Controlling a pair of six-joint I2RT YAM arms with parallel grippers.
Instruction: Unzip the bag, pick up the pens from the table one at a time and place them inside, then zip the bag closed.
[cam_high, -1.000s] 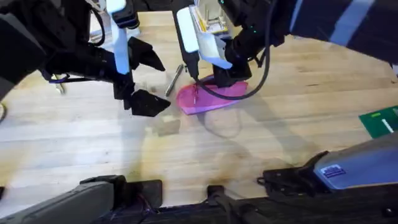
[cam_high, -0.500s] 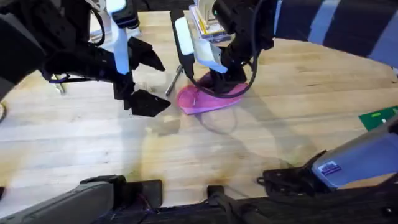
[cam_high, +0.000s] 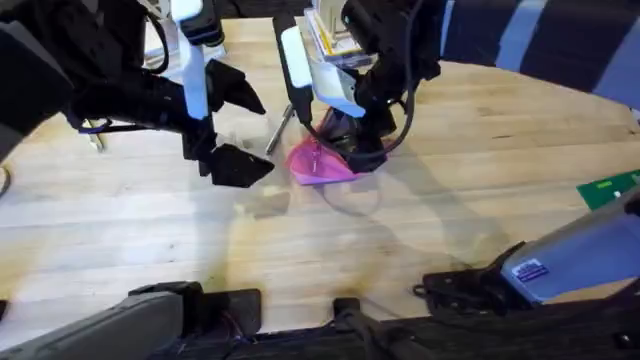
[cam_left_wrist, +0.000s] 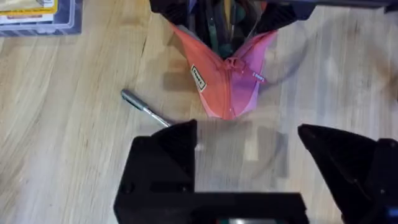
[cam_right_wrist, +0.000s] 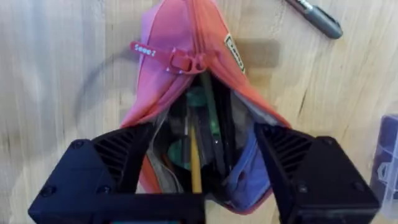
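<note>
Almost no writing could be read. The bag (cam_right_wrist: 186, 93) carried a small pink tab (cam_right_wrist: 144, 50) at its zipper pull, with white letters that looked like "Seme", but the last part was unclear. A small white label (cam_right_wrist: 234, 51) was sewn on the side of the bag, and its dark print was too small to read.

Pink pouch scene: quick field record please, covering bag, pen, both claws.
bag: pink pouch on the table, zipper partly open, pull near the closed end
bag contents: several pens or pencils visible inside the opening
pen: grey pen lying on the table beside the pouch, untouched
right claw: open, fingers spreading the pouch mouth
left claw: open, empty, hovering near the pouch and pen
</note>
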